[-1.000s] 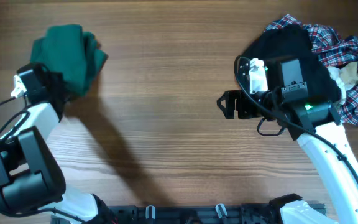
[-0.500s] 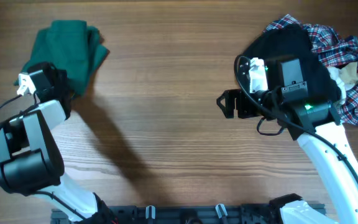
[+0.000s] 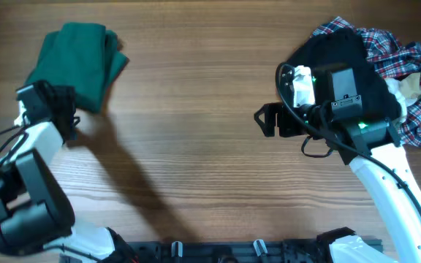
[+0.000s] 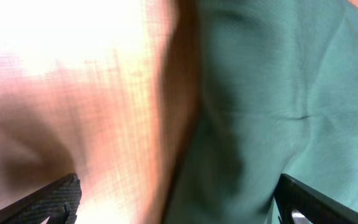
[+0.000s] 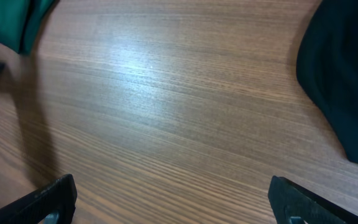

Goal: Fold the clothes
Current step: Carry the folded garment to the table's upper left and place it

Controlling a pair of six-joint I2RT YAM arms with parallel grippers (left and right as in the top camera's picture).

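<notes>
The left gripper point(image 3: 57, 108) has its jaws spread wide with nothing in them. The green garment point(image 3: 75, 62) sits bunched up on the table point(image 3: 196, 88) right in front of those jaws, more toward the right finger. The wrist view is blurry, so contact is hard to call. The right gripper point(image 3: 264, 122) is wide open and empty too, with bare wood ahead and the black garment point(image 3: 346, 51) and plaid shirt point(image 3: 415, 80) behind it.
</notes>
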